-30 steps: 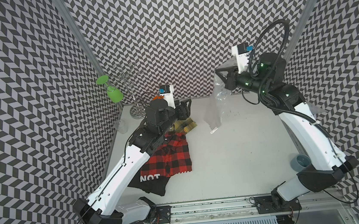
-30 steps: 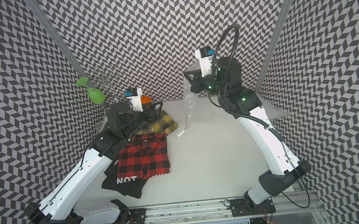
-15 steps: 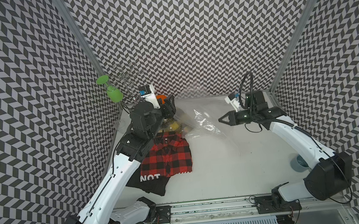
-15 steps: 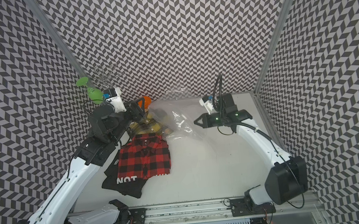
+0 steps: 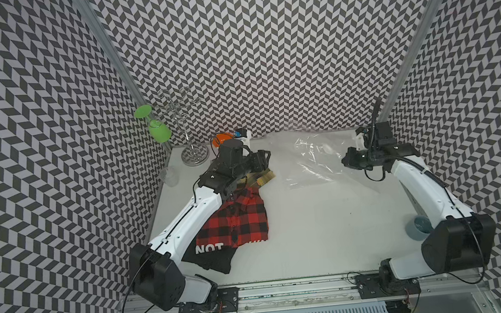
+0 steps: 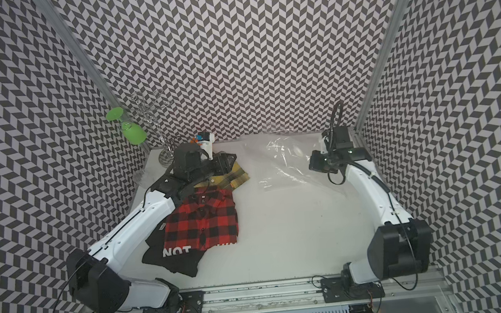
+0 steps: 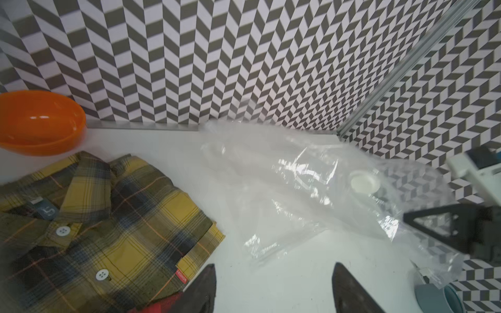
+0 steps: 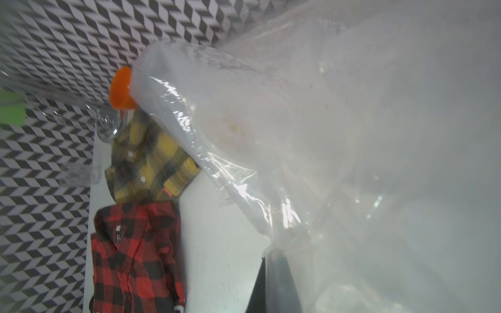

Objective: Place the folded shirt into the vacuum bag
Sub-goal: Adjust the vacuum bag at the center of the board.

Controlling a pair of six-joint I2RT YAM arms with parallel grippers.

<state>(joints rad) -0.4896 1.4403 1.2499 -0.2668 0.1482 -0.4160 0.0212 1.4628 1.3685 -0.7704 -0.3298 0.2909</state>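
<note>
The vacuum bag point(image 5: 309, 161) point(image 6: 281, 163) is clear crinkly plastic held up over the back of the table, and its round white valve point(image 7: 364, 183) shows in the left wrist view. My right gripper point(image 5: 346, 160) point(image 8: 272, 253) is shut on the bag's right edge. A folded yellow plaid shirt point(image 5: 264, 178) point(image 7: 103, 225) lies just left of the bag. A folded red plaid shirt point(image 5: 239, 218) point(image 8: 132, 257) lies in front of it. My left gripper point(image 5: 264, 162) point(image 7: 273, 267) is open and empty, above the yellow shirt's corner and the bare table beside it.
A black T-shirt point(image 5: 211, 255) lies under the red shirt's front edge. At the back left stand an orange bowl point(image 7: 40, 122), a wire glass rack point(image 5: 188, 128) with a green glass point(image 5: 159, 131), and a clear cup point(image 5: 170, 176). A grey-blue cup point(image 5: 419, 232) sits at the right edge.
The right arm came down from holding the bag in the air and pulled it rightward, so the bag now spreads out above the table. The left gripper swung back over the yellow shirt and opened slightly wider.
</note>
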